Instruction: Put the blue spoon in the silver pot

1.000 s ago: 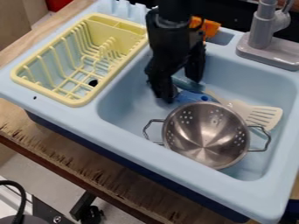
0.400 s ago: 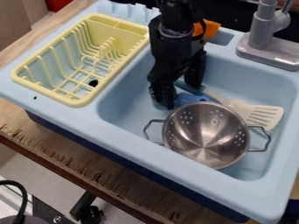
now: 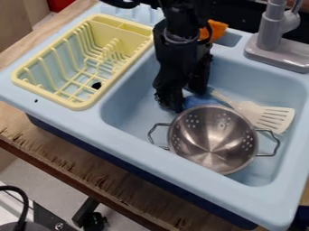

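Down in the back left part of the sink is the black gripper (image 3: pixel 184 96), its fingers apart, one at the left front and the other at the right back. The blue spoon (image 3: pixel 198 101) lies low in the sink by the fingertips, partly hidden by the gripper and by the pot's rim. In front and to the right of it stands the silver pot (image 3: pixel 212 140), a colander-like bowl with holes and two wire handles. No spoon is inside the pot.
A cream slotted spatula (image 3: pixel 265 115) lies behind and right of the pot. The yellow dish rack (image 3: pixel 77 104) sits left of the basin, the grey faucet (image 3: pixel 269 40) at the back right. Something orange (image 3: pixel 216 30) is behind the arm.
The gripper has shifted slightly lower, its fingers somewhat closer together than at first. The spatula has slid a little right, and less of the blue spoon shows. The pot has stayed put.
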`<action>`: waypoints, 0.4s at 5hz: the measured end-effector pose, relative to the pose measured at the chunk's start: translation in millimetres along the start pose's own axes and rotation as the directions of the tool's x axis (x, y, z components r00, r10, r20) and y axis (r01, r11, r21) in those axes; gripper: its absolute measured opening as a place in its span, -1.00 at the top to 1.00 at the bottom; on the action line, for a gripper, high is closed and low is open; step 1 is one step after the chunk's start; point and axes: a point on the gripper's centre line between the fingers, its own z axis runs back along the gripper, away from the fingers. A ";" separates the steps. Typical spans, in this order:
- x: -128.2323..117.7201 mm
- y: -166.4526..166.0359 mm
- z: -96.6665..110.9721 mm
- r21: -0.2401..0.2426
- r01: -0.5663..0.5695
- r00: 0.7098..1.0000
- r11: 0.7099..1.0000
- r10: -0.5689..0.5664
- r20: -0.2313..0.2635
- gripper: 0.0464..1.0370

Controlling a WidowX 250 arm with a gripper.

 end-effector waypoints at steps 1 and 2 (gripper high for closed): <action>3.2 3.0 0.3 -0.006 0.001 1.000 1.000 -0.001 -0.002 0.24; 5.9 2.3 4.6 -0.021 -0.005 1.000 1.000 0.005 -0.005 0.61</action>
